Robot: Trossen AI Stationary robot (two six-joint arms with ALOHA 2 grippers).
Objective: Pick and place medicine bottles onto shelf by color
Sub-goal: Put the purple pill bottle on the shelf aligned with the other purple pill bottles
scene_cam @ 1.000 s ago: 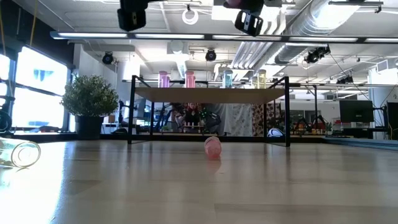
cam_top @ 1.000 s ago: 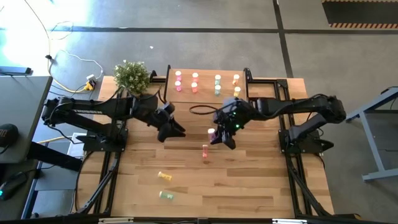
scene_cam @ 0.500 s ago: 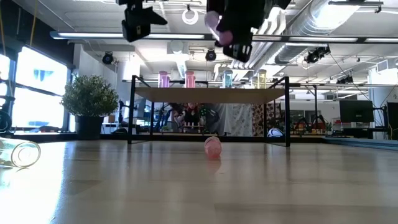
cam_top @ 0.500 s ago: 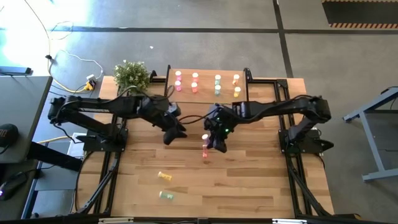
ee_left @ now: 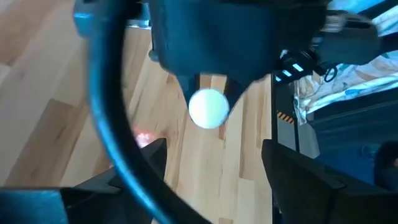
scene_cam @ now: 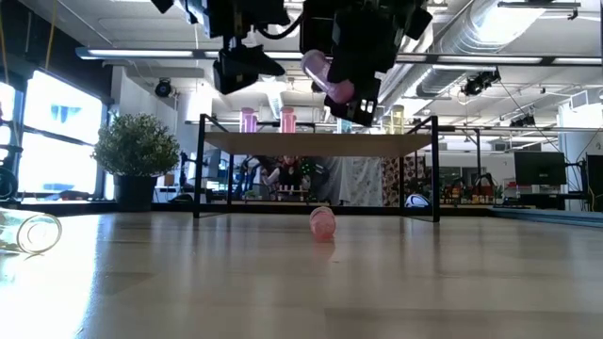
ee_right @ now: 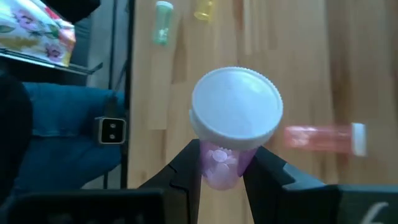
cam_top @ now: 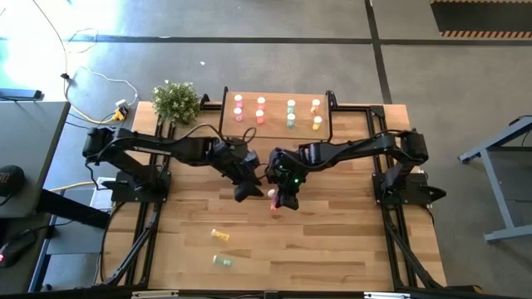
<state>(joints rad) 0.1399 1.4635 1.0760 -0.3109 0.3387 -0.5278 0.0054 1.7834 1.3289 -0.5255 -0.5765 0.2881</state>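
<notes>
High view: both arms meet over the middle of the tabletop (cam_top: 332,249). My right gripper (cam_top: 287,198) and left gripper (cam_top: 246,189) hang just beside each other. A red-orange bottle (cam_top: 273,202) lies on the boards right under the right gripper. The shelf (cam_top: 277,113) stands at the far edge with bottles already on it; two more lie toward the near edge.

Low view: the right gripper (scene_cam: 350,80) carries a pink bottle (scene_cam: 325,72) tilted, well above the boards. Left gripper (scene_cam: 247,64) is alongside at like height.

Left wrist view: I see the pink bottle's cap (ee_left: 208,108) end-on, long axis pointing straight at my left fingers (ee_left: 297,172), which stand wide apart with nothing between them. The bottle lies ahead, not yet between the jaws.

Right wrist view: fingers (ee_right: 187,169) are closed on the pink bottle's body (ee_right: 219,163), cap toward the camera.

Judgement: a handover; the left gripper must advance along that axis.
</notes>
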